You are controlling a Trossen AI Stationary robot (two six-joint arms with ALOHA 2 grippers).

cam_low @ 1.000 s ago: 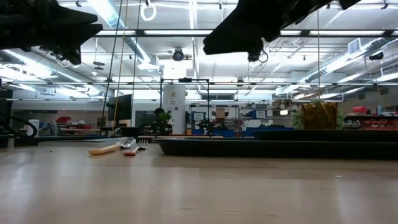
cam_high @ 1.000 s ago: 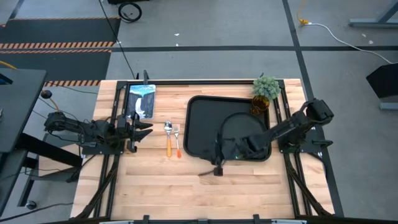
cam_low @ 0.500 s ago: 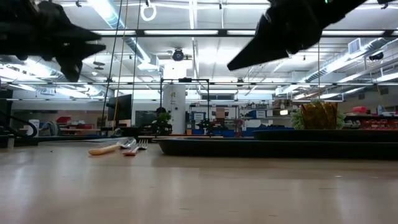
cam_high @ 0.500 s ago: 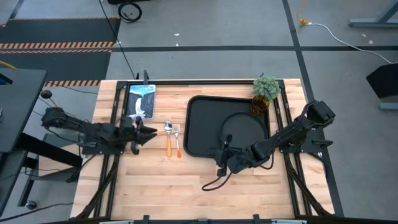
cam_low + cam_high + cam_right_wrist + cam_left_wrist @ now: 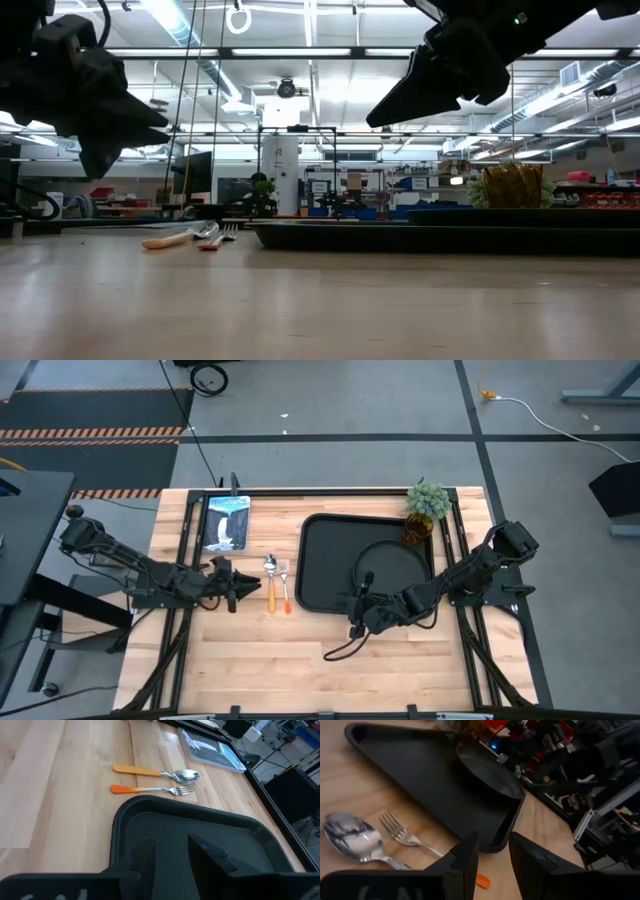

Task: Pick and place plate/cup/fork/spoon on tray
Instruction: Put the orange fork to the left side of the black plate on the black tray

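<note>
Black tray (image 5: 325, 565) holding the round plate (image 5: 392, 567).
My left gripper (image 5: 492, 851) and right gripper (image 5: 170, 851) both hang slightly apart, empty.

cup (image 5: 417, 530) in front of plant (image 5: 428, 498)

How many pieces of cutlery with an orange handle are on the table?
2: the spoon and the fork lie side by side on the bare wood, left of the tray; the fork is nearer it.

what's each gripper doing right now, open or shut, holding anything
Left gripper: open, holding nothing, beside the spoon and fork.
Right gripper: open, holding nothing, over the tray's near edge.
</note>
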